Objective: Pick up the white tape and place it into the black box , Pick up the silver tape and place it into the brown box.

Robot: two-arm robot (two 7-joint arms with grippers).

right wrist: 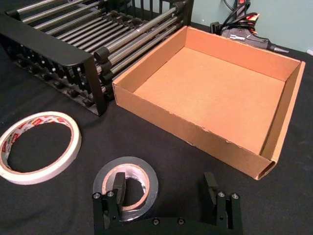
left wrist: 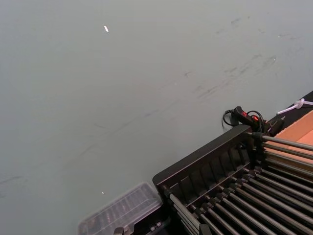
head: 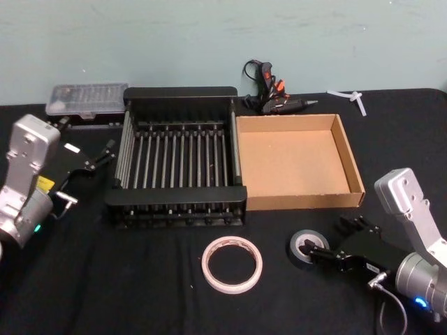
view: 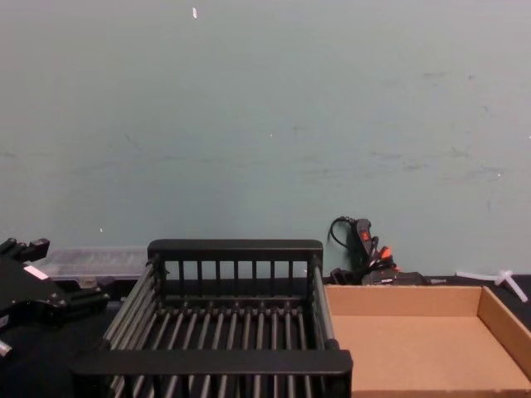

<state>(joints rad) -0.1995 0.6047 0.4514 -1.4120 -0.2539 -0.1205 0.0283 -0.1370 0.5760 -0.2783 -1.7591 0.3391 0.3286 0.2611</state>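
Note:
The white tape [head: 232, 264] [right wrist: 39, 147] lies flat on the black cloth in front of the black box [head: 174, 194] [right wrist: 49, 46]. To its right, in front of the brown box [head: 300, 201] [right wrist: 181, 129], the silver tape [head: 302, 244] [right wrist: 149, 176] also lies flat. My right gripper [head: 333, 239] [right wrist: 165, 188] is open, low over the cloth at the silver tape. One finger [right wrist: 119, 183] is over the roll's core and the other stands clear to its right. Both boxes hold nothing. My left gripper [head: 105, 155] [view: 50, 298] hovers left of the black box.
A black and orange glue gun [head: 272, 94] [right wrist: 244, 34] lies behind the boxes. A clear plastic case [head: 87, 100] [left wrist: 122, 210] sits at the back left and a small white plastic piece [head: 353, 98] at the back right. A pale wall closes off the table's far side.

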